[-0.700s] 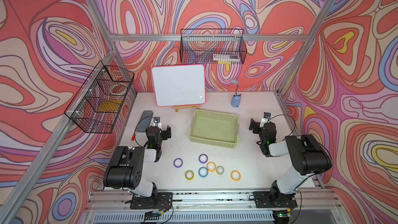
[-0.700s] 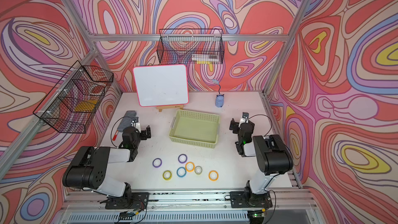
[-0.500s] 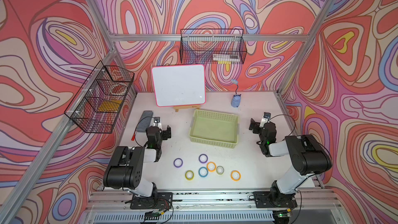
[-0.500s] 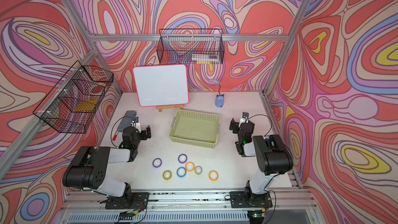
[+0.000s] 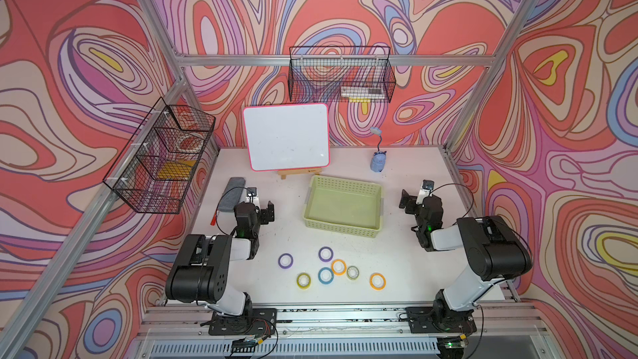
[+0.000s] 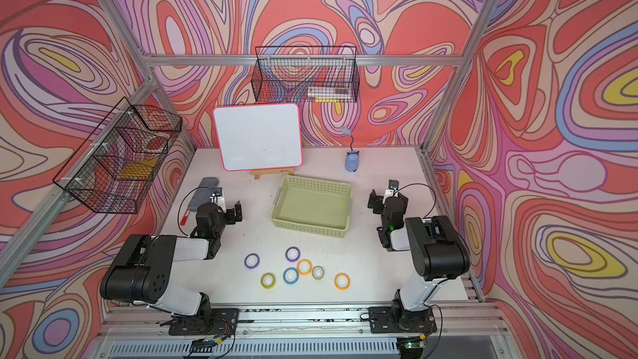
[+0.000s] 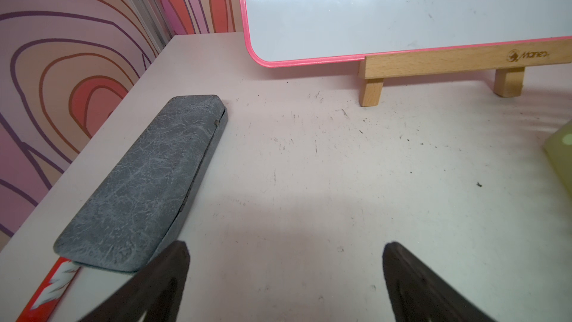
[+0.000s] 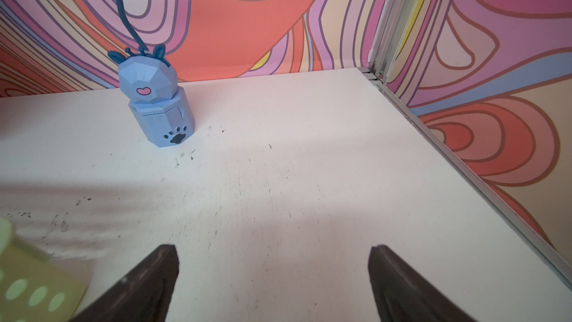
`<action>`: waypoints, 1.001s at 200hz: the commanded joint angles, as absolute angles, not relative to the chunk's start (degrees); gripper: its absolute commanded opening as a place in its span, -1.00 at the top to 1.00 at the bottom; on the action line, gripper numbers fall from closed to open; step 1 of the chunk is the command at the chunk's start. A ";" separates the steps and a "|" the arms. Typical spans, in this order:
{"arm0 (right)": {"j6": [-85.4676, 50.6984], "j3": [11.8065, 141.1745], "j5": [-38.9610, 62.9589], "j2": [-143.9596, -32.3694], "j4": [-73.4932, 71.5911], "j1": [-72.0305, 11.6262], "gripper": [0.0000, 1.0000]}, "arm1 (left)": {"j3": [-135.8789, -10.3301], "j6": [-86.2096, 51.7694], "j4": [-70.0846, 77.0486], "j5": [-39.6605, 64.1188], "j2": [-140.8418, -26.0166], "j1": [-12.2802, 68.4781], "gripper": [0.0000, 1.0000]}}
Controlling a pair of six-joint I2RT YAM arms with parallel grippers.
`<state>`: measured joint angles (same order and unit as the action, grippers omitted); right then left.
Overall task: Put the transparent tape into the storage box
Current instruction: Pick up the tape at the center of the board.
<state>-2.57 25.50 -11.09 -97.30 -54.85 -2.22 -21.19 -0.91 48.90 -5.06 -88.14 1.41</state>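
The transparent tape (image 5: 352, 272) (image 6: 317, 272) is a small clear-grey roll lying flat among coloured rolls near the table's front edge. The storage box (image 5: 340, 231) (image 6: 309, 229), a shallow pale yellow-green lattice basket, stands empty mid-table behind the rolls. My left gripper (image 5: 257, 207) (image 6: 226, 210) (image 7: 284, 249) rests low to the box's left, open, with only bare table between its fingers. My right gripper (image 5: 417, 200) (image 6: 386, 202) (image 8: 274, 250) rests to the box's right, open and empty. A corner of the box shows in each wrist view (image 7: 560, 150) (image 8: 31, 289).
Purple, yellow, blue and orange tape rolls (image 5: 325, 275) surround the clear one. A grey pencil case (image 7: 139, 184) and red pen (image 7: 46, 292) lie by the left gripper. A whiteboard (image 5: 286, 136) on a wooden easel and a blue figurine (image 8: 156, 97) stand behind. Black wire baskets (image 5: 340, 75) hang on the walls.
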 commanded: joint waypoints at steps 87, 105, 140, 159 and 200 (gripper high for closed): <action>-2.21 26.37 -11.05 -97.38 -55.37 -1.93 -0.96 | -21.88 -0.96 50.10 -4.31 -88.11 0.99 -0.99; -2.28 26.28 -11.01 -97.29 -55.55 -1.87 -0.96 | -21.71 -0.97 50.25 -4.36 -88.02 1.05 -0.99; -3.02 28.52 -14.11 -91.37 -46.70 -1.86 -0.97 | -19.65 -2.25 50.88 -8.17 -83.83 1.30 -0.99; -4.17 31.13 -14.26 -84.75 -37.12 -1.89 -0.96 | -19.42 -1.71 45.64 -8.72 -77.13 1.75 -0.99; -15.74 41.49 -12.53 -70.79 -5.52 -1.88 -0.97 | -20.01 -12.67 28.27 -8.57 -58.31 1.83 -0.99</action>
